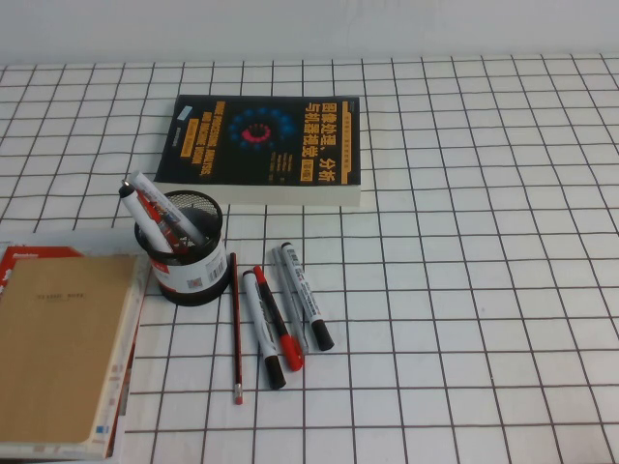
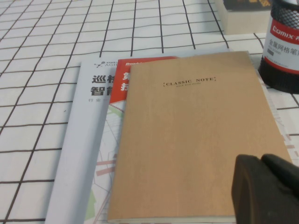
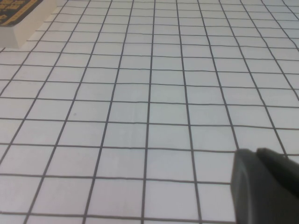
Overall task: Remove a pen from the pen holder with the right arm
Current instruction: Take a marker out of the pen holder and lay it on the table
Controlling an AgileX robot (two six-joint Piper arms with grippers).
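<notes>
White cloth ruled in a black grid covers the counter (image 1: 484,193) from edge to edge. Largest on it is the black book (image 1: 261,145), lying flat on the far side. On my left, at the near edge, the brown notebook (image 1: 63,348) lies on top of a few booklets (image 2: 88,140). Just beside that stack and in front of the black book stands the pen holder (image 1: 193,266), a black mesh cup with a white and red label. The markers (image 1: 160,208) in it lean out toward my left. To the holder's right three loose markers (image 1: 279,319) lie side by side on the cloth, and a thin pencil (image 1: 235,329) lies between them and the holder.

My right pincer (image 3: 259,161) is closed on nothing and hangs over bare grid cloth, with the black book's corner far off and the holder outside its own camera's view. My left pincer (image 2: 264,168) hangs by the brown notebook's near right corner, closed as well, gripping nothing.
</notes>
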